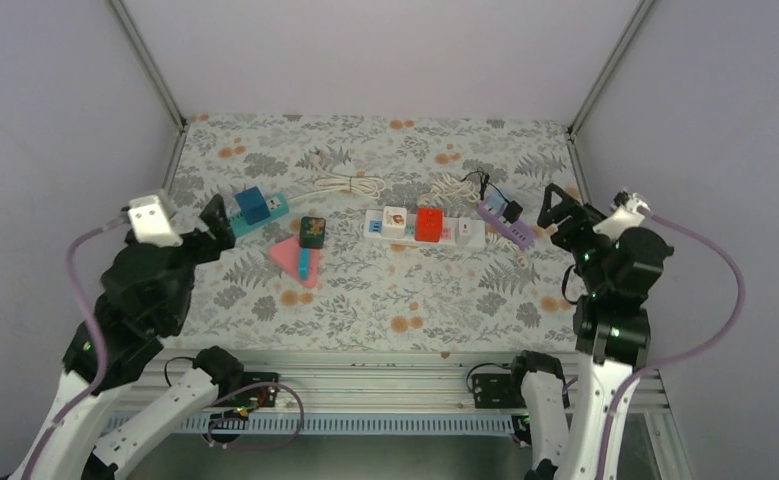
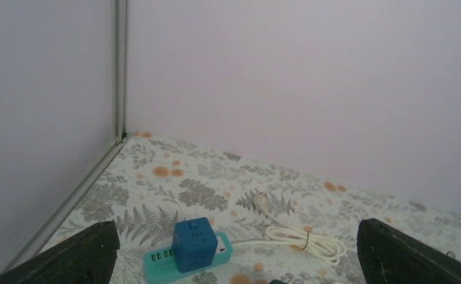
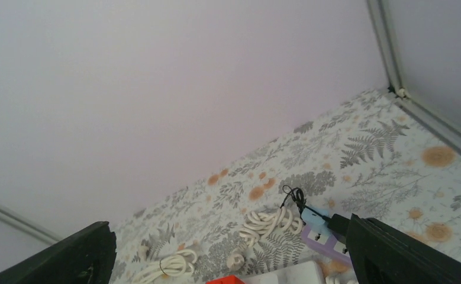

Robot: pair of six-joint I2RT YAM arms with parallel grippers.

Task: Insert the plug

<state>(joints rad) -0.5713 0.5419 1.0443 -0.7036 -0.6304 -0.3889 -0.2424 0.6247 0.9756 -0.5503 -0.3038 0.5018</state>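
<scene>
A white power strip (image 1: 425,226) lies mid-table with a red adapter (image 1: 428,224) and a white adapter (image 1: 395,220) on it; its red adapter just shows in the right wrist view (image 3: 228,279). A teal power strip (image 1: 265,212) carries a blue cube adapter (image 1: 253,204), also in the left wrist view (image 2: 195,242). A purple strip (image 1: 505,225) holds a black plug (image 1: 512,210). My left gripper (image 1: 215,215) is open and empty, short of the teal strip. My right gripper (image 1: 557,208) is open and empty, beside the purple strip.
Two coiled white cables (image 1: 350,185) (image 1: 455,185) lie behind the strips, each ending in a loose white plug (image 2: 262,200) (image 3: 235,260). A pink triangle (image 1: 293,260) with a dark cube (image 1: 312,232) lies left of centre. Enclosure walls stand on three sides.
</scene>
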